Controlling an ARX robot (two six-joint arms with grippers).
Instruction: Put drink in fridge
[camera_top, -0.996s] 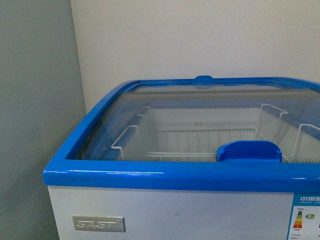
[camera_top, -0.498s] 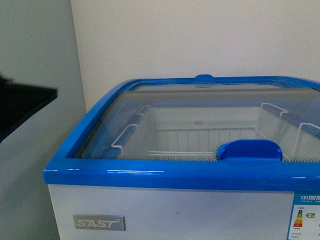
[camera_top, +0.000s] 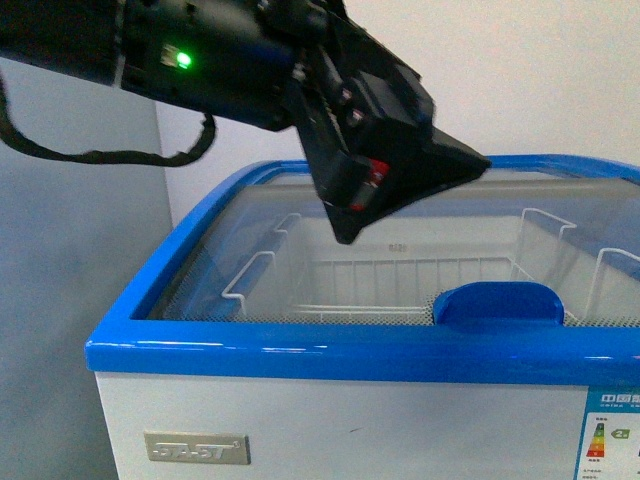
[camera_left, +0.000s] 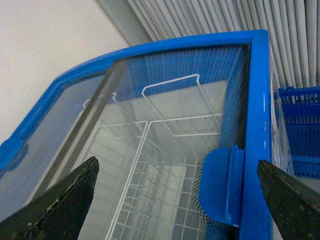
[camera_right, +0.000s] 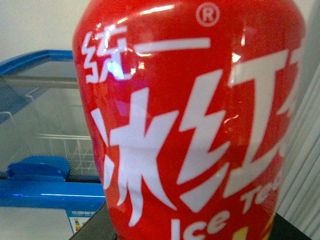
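Drink (camera_right: 190, 115) gripped in the right claw (camera_right: 194, 230) — left claw (camera_left: 172, 200) spread wide above the fridge (camera_top: 330, 350)
Its red label fills the right wrist view, dark fingers (camera_right: 292, 227) at its base — the fridge sits beyond, off to one side.

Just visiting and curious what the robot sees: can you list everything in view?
fridge: one, white with blue rim, before the robot
lid: one, clear glass, atop the fridge
handles: two, blue, on opposite lid edges
baskets: at least two, white wire, inside the fridge
badge: one, silver, fridge front
crate: one, blue, beside the fridge
drink: one, red with white writing, in the right gripper
left arm: one, black, above the lid
left gripper: one, black, open over the lid
right gripper: one, dark, shut on the drink
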